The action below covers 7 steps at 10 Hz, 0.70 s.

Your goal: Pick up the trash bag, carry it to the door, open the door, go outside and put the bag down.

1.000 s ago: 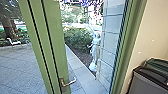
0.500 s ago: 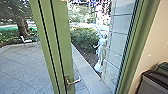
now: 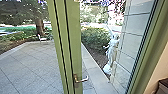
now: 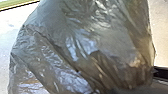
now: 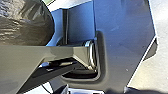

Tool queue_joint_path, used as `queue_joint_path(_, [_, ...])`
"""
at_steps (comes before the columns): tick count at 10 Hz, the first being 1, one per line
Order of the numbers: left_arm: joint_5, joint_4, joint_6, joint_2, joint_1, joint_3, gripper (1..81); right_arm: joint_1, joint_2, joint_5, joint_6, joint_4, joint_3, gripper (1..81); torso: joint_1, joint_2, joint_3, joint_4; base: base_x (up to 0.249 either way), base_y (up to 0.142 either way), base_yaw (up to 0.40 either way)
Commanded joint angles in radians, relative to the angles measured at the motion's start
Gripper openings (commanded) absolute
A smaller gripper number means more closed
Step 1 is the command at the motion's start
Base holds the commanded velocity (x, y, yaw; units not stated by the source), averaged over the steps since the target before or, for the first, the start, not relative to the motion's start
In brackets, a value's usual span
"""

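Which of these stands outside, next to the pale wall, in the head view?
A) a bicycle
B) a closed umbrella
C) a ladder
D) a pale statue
D: a pale statue with the shape of a standing figure shows close beside the wall, with a leafy bush on its other side.

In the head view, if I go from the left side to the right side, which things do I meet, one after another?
White chair → green door → statue → block wall → green door frame → cream wall.
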Motion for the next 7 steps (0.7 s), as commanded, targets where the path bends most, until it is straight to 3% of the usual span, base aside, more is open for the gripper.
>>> queue_joint_path(1, [0.021, 0.011, 0.007, -0.049, -0.039, 0.057, 1.0, 0.025, -0.094, -0.047, -0.005, -0.037, 0.159, 81.1, 0.0, 0.0, 0.0, 0.0, 0.0, 0.0, 0.314])
queue_joint_path(7, [0.025, -0.001, 0.004, -0.078, -0.037, 0.046, 1.0, 0.022, -0.123, -0.057, -0.002, -0.034, 0.09, 81.1, 0.0, 0.0, 0.0, 0.0, 0.0, 0.0, 0.314])
